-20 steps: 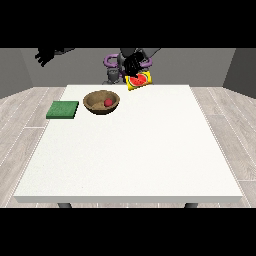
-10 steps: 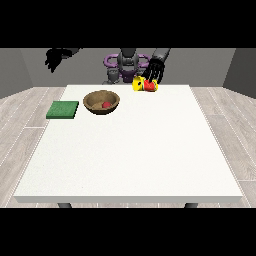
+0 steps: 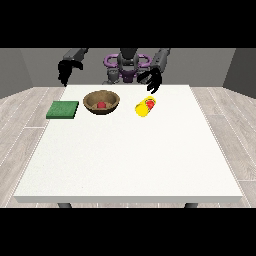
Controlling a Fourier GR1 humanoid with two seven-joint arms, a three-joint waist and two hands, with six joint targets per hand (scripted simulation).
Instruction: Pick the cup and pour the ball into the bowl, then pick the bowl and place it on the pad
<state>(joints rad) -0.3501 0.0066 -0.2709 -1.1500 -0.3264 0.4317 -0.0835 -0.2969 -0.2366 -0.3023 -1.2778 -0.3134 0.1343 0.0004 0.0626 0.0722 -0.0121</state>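
The brown bowl point(image 3: 101, 101) stands on the table's far left part with a red ball point(image 3: 101, 105) inside it. To its right the yellow cup point(image 3: 145, 107) lies on its side on the table, red showing in the picture printed on its side. The hand at the view's right point(image 3: 151, 80) hangs open above and behind the cup, apart from it. The hand at the view's left point(image 3: 65, 71) is raised over the table's far left corner with relaxed fingers, holding nothing. The green pad point(image 3: 63, 109) lies flat to the left of the bowl.
The white table point(image 3: 130, 160) stretches wide towards the camera in front of the objects. The robot's torso point(image 3: 127, 67) stands behind the far edge, between the two arms.
The cup has left the hand at the view's right and now lies on its side on the table. The hand at the view's left has come lower and nearer the bowl.
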